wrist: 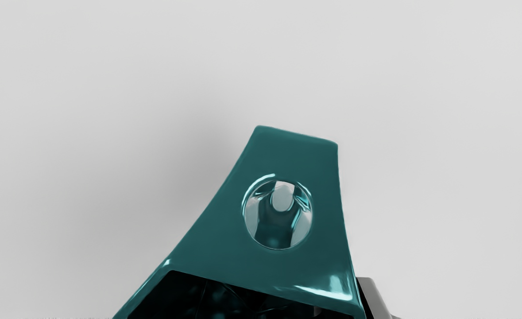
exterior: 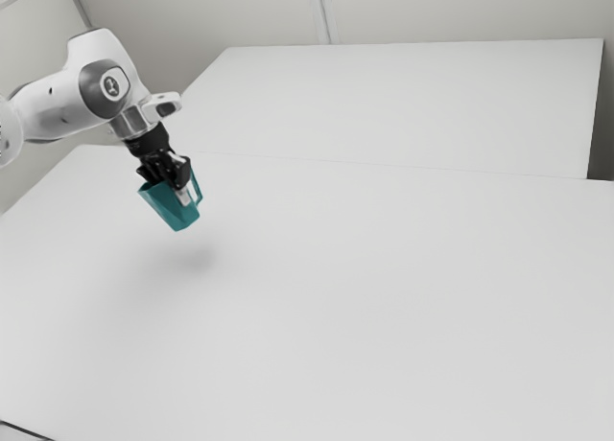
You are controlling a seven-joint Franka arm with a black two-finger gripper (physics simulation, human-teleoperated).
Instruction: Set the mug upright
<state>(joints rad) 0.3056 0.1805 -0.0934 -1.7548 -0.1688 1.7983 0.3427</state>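
Above the pale table [exterior: 384, 297], toward the exterior view's left, the teal mug [exterior: 171, 208] hung tilted, mouth up toward the black gripper [exterior: 183, 191], which had its wall pinched between two fingers. It looked light, stiff and slick, perhaps breakable, so the wall near the rim seemed a fair hold. Close by the fingers the handle [exterior: 199, 186] jutted out, a likely snag, and beyond reached the white arm [exterior: 62, 105].

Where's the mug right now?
On the exterior view's left, the teal mug is held tilted in the jaws, raised above the white table.
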